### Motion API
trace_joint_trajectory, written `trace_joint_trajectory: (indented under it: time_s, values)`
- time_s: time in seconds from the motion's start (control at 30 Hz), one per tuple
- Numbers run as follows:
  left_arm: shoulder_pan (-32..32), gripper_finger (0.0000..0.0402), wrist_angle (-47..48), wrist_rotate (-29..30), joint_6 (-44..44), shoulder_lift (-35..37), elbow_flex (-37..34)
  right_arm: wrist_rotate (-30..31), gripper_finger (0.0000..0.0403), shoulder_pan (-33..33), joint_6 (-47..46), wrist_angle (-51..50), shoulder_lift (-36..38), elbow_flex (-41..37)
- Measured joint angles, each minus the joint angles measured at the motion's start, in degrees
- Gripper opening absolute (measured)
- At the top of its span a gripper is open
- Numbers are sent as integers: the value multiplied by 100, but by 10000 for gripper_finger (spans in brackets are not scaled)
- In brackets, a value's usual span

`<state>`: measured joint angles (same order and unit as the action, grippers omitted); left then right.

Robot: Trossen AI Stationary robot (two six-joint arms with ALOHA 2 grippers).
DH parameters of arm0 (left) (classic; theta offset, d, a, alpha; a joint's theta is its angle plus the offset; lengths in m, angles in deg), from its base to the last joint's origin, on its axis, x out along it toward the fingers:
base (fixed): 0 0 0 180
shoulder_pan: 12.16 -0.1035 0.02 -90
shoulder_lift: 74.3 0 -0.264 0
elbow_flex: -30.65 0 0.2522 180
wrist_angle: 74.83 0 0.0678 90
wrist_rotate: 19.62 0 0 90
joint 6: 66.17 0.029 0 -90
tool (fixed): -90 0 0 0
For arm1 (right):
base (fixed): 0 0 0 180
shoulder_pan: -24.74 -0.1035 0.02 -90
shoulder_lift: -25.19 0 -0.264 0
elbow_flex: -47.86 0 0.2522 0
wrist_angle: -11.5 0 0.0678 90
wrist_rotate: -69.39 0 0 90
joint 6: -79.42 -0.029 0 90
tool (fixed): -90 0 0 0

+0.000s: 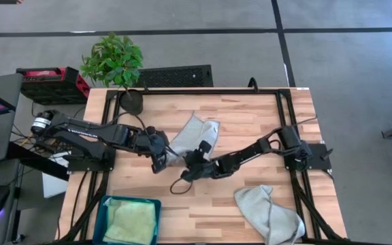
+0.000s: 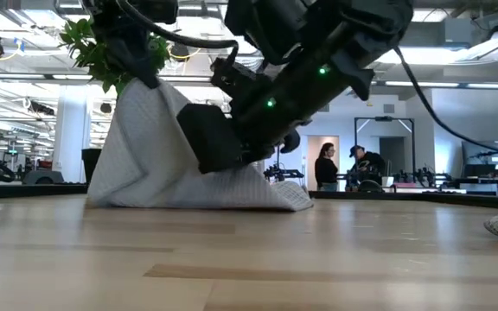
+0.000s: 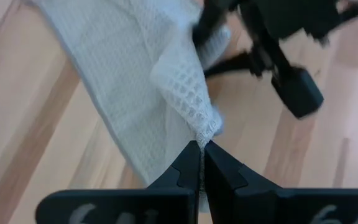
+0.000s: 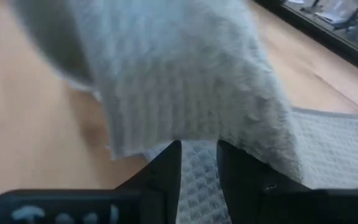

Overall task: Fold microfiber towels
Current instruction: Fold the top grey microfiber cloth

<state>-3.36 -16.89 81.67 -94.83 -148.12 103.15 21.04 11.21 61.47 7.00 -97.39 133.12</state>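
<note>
While the left gripper [image 3: 201,155] pinches a corner of the grey towel [image 1: 194,136] at mid-table, lifting it, the right gripper [image 4: 199,163] sits just beside it with fingers part-spread over the cloth; the towel runs toward the far edge.

Waffle-weave cloth towel [image 3: 135,93], wooden table [image 1: 250,122]

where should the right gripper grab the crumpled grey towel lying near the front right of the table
Judging from above, take the grey towel at its rounded end nearest the table's middle, coming straight down. That end lies free and thin on the wood, while the far end bunches thick at the table edge.
</note>
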Motion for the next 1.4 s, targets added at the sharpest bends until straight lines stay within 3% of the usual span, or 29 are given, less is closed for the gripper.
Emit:
trace_joint_trajectory:
  time_s: [0.57,1.13,1.4]
  values:
    - [178,0,-72,136,-358,-1775,0,-72,123,266,149,-1222,157,-14]
    - [37,0,-627,142,-202,-1793,0,-273,123,-860,211,-1342,234,-2]
    - [37,0,-636,144,-200,-1793,0,-249,123,-896,194,-228,49,25]
